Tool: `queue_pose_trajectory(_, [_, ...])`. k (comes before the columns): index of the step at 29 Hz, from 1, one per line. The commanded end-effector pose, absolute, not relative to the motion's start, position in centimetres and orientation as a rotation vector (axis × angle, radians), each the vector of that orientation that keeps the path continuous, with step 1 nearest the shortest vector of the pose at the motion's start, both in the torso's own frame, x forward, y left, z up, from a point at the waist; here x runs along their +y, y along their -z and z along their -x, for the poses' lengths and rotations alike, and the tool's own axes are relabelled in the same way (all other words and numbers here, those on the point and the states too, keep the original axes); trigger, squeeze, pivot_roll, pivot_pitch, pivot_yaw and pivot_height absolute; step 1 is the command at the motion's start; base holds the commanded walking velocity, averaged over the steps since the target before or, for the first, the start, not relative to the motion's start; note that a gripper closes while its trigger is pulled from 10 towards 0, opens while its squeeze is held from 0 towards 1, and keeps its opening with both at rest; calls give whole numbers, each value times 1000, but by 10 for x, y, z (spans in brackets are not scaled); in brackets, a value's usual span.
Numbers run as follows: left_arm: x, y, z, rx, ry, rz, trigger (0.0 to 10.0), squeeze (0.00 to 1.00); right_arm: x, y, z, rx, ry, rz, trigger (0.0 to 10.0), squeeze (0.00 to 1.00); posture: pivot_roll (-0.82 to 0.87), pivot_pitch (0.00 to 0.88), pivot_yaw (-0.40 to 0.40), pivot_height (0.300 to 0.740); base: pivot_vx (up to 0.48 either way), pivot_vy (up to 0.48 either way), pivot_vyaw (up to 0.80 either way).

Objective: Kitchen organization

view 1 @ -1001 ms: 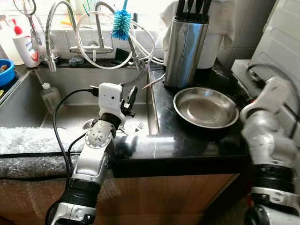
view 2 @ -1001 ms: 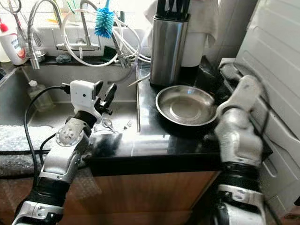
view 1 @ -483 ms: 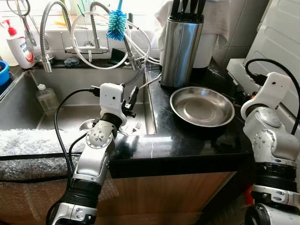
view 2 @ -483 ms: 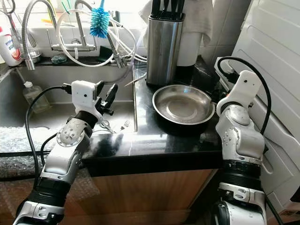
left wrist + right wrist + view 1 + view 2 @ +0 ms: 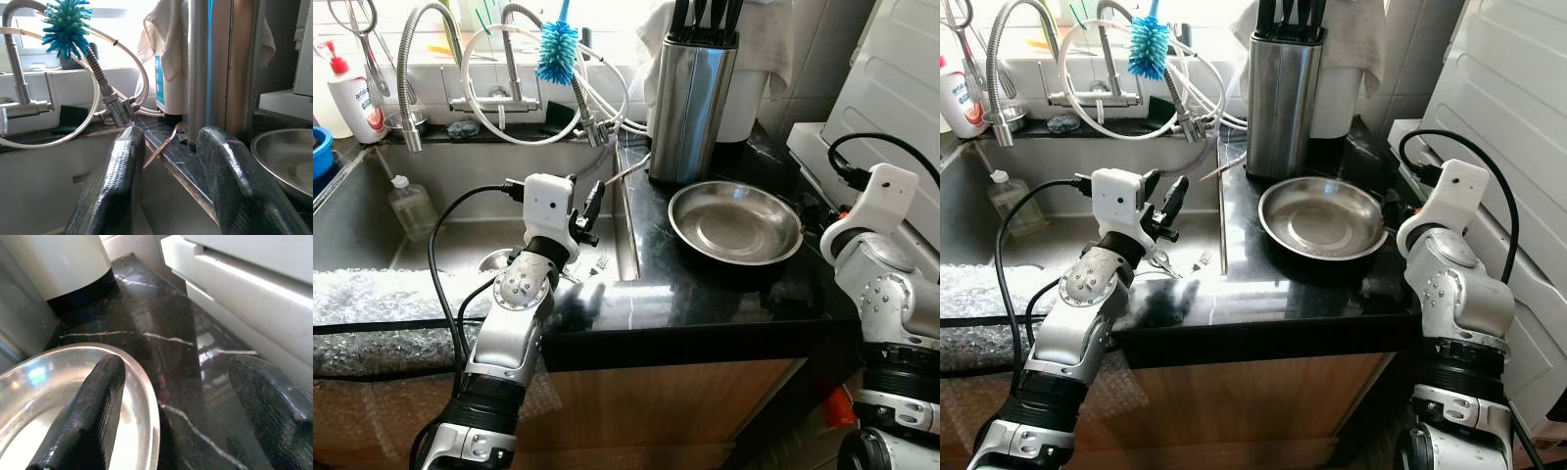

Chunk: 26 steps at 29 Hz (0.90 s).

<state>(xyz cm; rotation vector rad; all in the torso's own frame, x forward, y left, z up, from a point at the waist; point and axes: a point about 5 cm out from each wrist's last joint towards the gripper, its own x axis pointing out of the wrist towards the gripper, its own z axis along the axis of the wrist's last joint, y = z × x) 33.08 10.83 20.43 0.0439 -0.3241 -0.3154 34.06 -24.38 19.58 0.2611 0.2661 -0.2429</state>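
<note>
Looking down, the shiny metal bowl [image 5: 736,221] sits on the black counter [image 5: 705,294] near its right edge. Its rim looks thin, hard and slippery; pinch there. Through the right wrist camera, the right gripper [image 5: 181,416] is spread wide around that rim. Along the left wrist, the left gripper [image 5: 166,181] is apart, probably holding nothing, over the sink [image 5: 372,235].

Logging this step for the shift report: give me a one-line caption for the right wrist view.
Open right gripper poised over the black counter, one finger above the rim of the steel bowl.
</note>
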Motion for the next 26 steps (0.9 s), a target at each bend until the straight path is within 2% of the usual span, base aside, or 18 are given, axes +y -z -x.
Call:
queue_pose_trajectory(1, [105,-207,-330,-330,333,-66,10000,0,-246,-191,-339,294,235,-293,10000,0,-165,0,-39,740,0,0,0])
queue_pose_trajectory(5, [105,-207,-330,-330,336,-72,10000,0,-242,-184,-340,322,210,-352,10000,0,-158,0,-41,740,0,0,0])
queue_pose_trajectory(24, [104,-206,-329,-328,342,-81,10000,0,-233,-165,-349,383,176,-363,10000,0,-146,0,-43,740,0,0,0])
queue_pose_trajectory(25, [104,-206,-329,-327,343,-82,10000,0,-232,-165,-349,381,174,-361,8588,0,-146,0,-43,740,0,0,0])
queue_pose_trajectory(26, [104,-206,-329,-326,343,-83,10000,0,-232,-165,-350,378,168,-363,1804,0,-146,0,-43,740,0,0,0])
